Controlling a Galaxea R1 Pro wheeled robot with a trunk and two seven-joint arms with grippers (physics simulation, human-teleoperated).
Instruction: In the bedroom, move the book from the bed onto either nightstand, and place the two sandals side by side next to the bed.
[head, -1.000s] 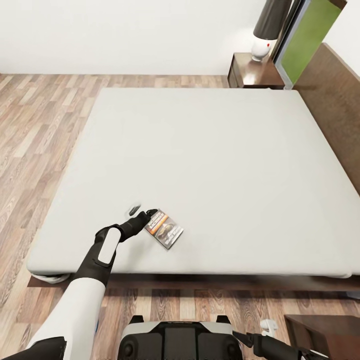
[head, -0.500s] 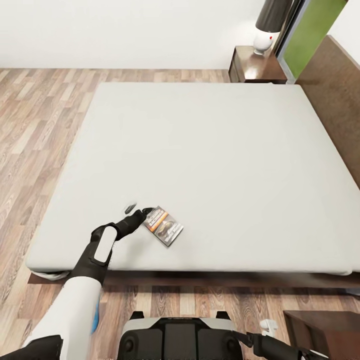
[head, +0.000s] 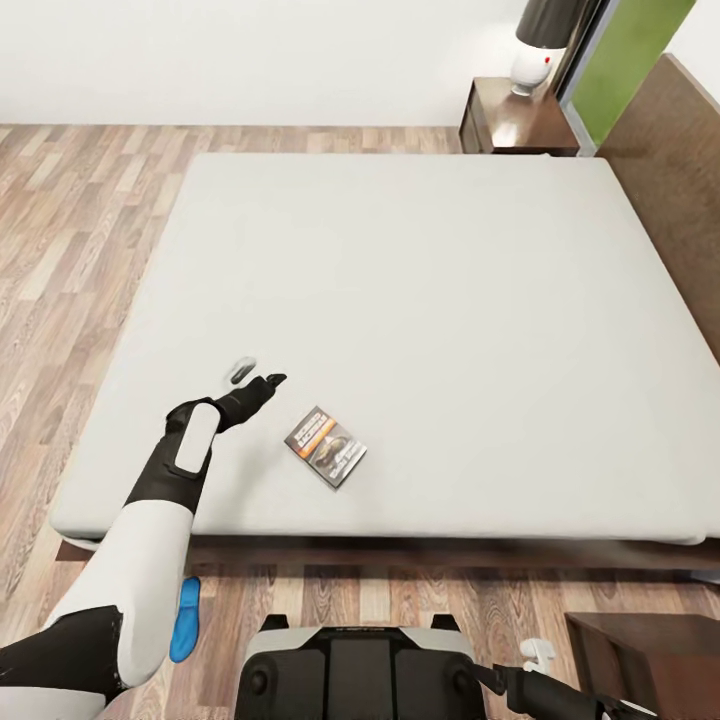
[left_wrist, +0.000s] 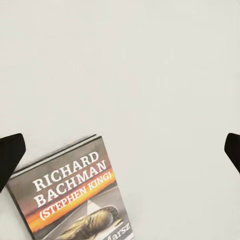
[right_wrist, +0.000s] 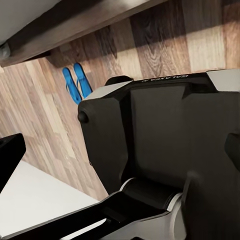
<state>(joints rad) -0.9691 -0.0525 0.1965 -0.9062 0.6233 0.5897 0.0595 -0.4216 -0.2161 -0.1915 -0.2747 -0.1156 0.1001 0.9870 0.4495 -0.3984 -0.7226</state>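
The book lies flat on the bed near its front edge, cover up; the left wrist view shows its cover with the words Richard Bachman. My left gripper hovers open over the mattress, up and to the left of the book, holding nothing. Between the bed and my base, the two blue sandals lie close together on the floor, and one sandal peeks out by my left arm. A nightstand stands at the bed's far right corner. My right gripper is open and empty, held low above my base.
A lamp stands on the far nightstand. A second dark wooden cabinet sits at the near right, beside my right arm. The dark headboard runs along the bed's right side. Wood-plank floor lies open to the left.
My left gripper has pulled back from the book's corner, up and to the left, with its fingers spread. The book stays where it lay. The head view has shifted slightly.
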